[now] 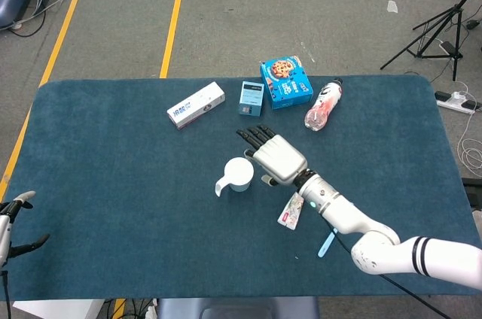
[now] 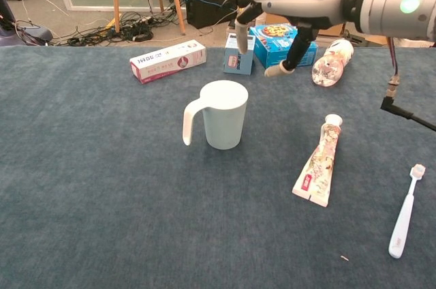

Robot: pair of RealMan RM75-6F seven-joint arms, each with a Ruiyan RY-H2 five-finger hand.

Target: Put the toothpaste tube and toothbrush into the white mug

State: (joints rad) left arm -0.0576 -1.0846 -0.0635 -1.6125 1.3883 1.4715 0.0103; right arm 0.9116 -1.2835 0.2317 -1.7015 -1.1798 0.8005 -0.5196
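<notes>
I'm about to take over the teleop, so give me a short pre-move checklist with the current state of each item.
1. White mug upright with its mouth free: ok.
2. Toothpaste tube lying flat on the table, free to grasp: ok; nothing rests on it.
3. Toothbrush within view and untouched: ok; it lies apart from the tube, near the right edge of the chest view.
4. Right hand empty, fingers apart: ok; it hovers beside the mug, holding nothing.
5. Right hand lined up over the tube: not ok; it is nearer the mug than the tube.
6. Left hand out of the way: ok; at the table's near left edge.
</notes>
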